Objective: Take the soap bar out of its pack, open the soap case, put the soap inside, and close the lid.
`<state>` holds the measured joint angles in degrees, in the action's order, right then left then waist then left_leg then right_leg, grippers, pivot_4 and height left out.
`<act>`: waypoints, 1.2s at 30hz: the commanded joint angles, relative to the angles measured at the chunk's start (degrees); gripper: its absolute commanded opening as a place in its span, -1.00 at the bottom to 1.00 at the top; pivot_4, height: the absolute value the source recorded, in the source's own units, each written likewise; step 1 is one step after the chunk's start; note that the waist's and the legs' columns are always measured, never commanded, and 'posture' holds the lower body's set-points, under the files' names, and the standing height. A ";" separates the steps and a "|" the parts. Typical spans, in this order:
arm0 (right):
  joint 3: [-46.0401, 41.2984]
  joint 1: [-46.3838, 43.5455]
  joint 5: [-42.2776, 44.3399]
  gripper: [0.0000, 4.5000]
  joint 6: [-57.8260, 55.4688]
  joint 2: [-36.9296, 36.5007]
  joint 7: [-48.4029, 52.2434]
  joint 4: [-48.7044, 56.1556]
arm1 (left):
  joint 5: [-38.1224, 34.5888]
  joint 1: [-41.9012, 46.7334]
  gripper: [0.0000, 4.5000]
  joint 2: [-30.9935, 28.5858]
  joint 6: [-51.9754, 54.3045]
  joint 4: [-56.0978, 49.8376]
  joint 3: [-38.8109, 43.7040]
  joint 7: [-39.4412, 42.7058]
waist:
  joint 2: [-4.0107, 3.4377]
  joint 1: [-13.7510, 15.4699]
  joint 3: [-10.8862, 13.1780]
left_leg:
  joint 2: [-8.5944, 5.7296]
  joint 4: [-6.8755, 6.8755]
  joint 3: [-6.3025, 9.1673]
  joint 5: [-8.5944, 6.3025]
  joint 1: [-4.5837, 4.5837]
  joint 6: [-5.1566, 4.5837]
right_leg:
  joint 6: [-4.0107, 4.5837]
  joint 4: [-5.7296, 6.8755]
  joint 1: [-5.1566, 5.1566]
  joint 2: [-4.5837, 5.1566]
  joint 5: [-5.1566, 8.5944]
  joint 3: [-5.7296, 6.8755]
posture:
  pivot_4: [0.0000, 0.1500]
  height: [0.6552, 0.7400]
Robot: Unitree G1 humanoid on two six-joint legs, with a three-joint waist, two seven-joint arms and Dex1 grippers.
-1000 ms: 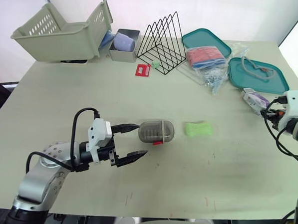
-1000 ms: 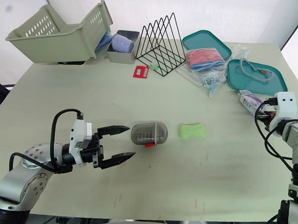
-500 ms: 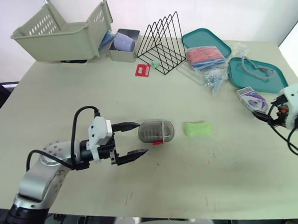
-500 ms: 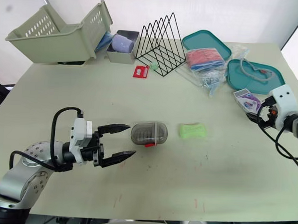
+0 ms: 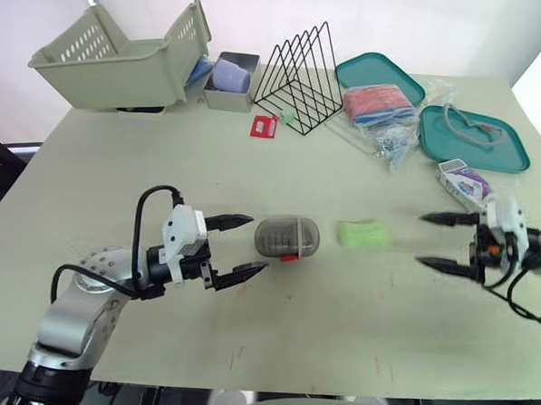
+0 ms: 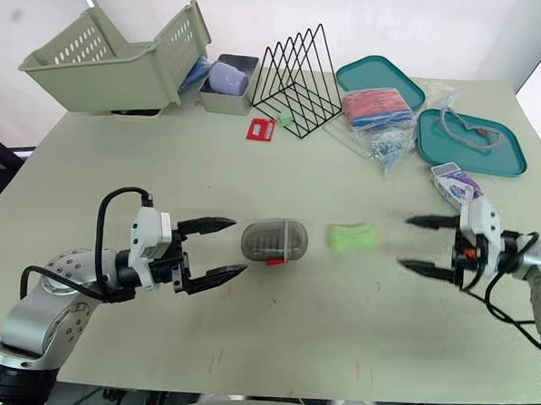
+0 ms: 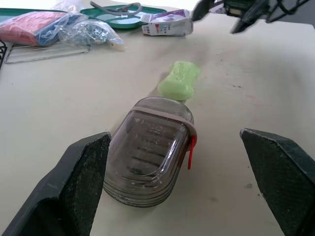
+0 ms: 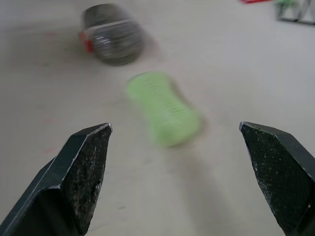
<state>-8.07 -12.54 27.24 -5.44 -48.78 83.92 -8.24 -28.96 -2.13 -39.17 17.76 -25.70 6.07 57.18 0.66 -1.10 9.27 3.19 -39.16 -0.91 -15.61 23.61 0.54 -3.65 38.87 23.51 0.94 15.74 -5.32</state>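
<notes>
Already out of its pack (image 5: 464, 181), the green soap bar (image 5: 361, 234) lies bare on the table (image 5: 336, 333), between the closed soap case (image 5: 287, 237) and the right gripper (image 5: 422, 238) and apart from both. Its long axis runs left to right, one end pointing at the case. It looks light, firm and probably slick, so the pinched waist seems the best hold. The left gripper (image 6: 239, 245), just beside the case, and the right one both gape wide and empty.

We looked down on a pale, scuffed table (image 5: 337, 324) under soft, even light; a plain white wall (image 5: 425, 29) stood at twelve o'clock.
</notes>
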 commanded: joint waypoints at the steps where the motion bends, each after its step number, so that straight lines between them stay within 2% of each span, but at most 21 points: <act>1: -0.08 -0.60 0.76 0.94 6.43 -0.05 6.66 -1.61 | 2.59 2.30 1.00 -2.05 -2.58 1.34 -1.10 1.64 | 0.00 -0.07 0.00 | 0.00 0.00 -0.01 0.00 -0.01 0.00 | 0.00 0.01 0.00 -0.01 0.00 -0.02 | 1.00 1.00; 9: 3.97 -0.44 3.71 0.94 12.69 -1.77 8.58 -6.08 | 5.58 10.11 1.00 -4.80 -3.83 9.16 -5.10 6.56 | 0.00 0.34 0.00 | 0.00 -0.01 -0.01 0.00 -0.01 0.00 | 0.01 0.00 0.00 -0.03 0.00 0.00 | 1.00 1.00; 18: 1.13 1.17 9.73 0.94 8.07 1.27 8.58 -2.77 | 10.24 17.81 1.00 -4.38 -5.89 18.44 -10.33 10.40 | -0.01 0.29 0.00 | 0.00 -0.03 -0.01 0.00 -0.01 0.00 | 0.01 0.01 0.00 -0.04 0.00 -0.02 | 1.00 1.00; 26: 0.21 2.02 7.19 0.94 9.81 2.33 8.25 -2.80 | 12.75 23.44 1.00 -1.18 -7.63 24.31 -14.16 11.44 | 0.00 0.41 0.00 | 0.00 -0.07 0.00 0.01 0.02 0.00 | 0.00 0.02 0.00 -0.04 0.00 -0.01 | 1.00 1.00; 36: 0.14 2.57 6.15 0.94 9.94 2.71 7.48 -2.37 | 15.10 26.19 1.00 1.09 -10.33 29.39 -17.59 14.03 | 0.00 0.34 0.00 | 0.00 -0.08 0.01 0.01 0.01 0.00 | 0.00 0.04 0.00 -0.05 0.00 -0.01 | 1.00 1.00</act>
<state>-5.68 -10.27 32.93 4.07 -46.11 91.72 -12.13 -14.20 23.16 -38.15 9.10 3.78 -11.79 70.81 0.66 -0.76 9.27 3.18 -39.24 -0.91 -15.60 23.63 0.54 -3.64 38.90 23.51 0.90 15.73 -5.34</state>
